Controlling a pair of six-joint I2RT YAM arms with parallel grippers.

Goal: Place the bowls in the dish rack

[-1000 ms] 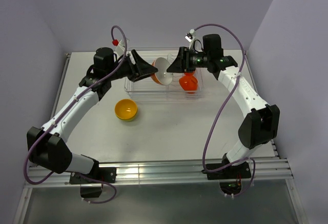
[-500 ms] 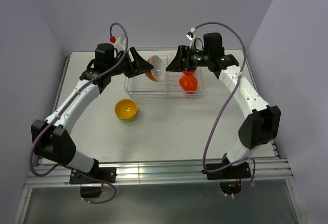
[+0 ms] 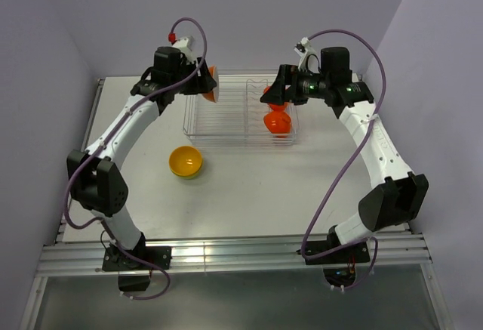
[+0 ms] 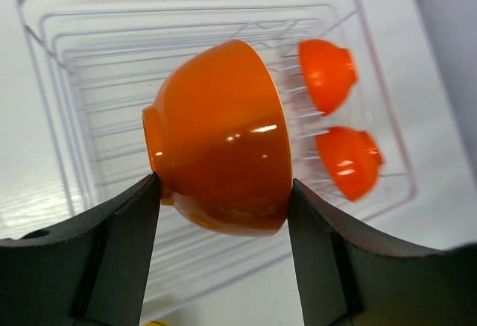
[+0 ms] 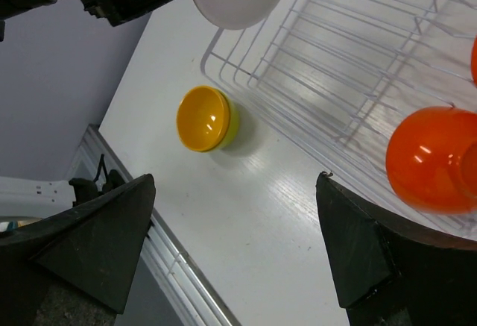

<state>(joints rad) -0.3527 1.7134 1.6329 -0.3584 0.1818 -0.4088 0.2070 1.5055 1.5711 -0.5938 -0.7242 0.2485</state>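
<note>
The right gripper (image 5: 235, 180) has let go, jaws apart, retreating to the rack's (image 4: 74, 57) right end; the left gripper (image 4: 223, 188) alone clamps the orange bowl (image 4: 223, 139) above the rack's left, ready to slot.

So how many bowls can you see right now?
5. One glossy orange plastic bowl is held in the left hand, two red-orange plastic bowls stand on edge in the white wire dish rack, and one yellow bowl sits in a yellow-green one on the white table. None seem hidden.

The top camera looks down from above and behind me. Both my wrist cameras face downward at the white wire dish rack (image 4: 82, 80), left nearer, right higher.
</note>
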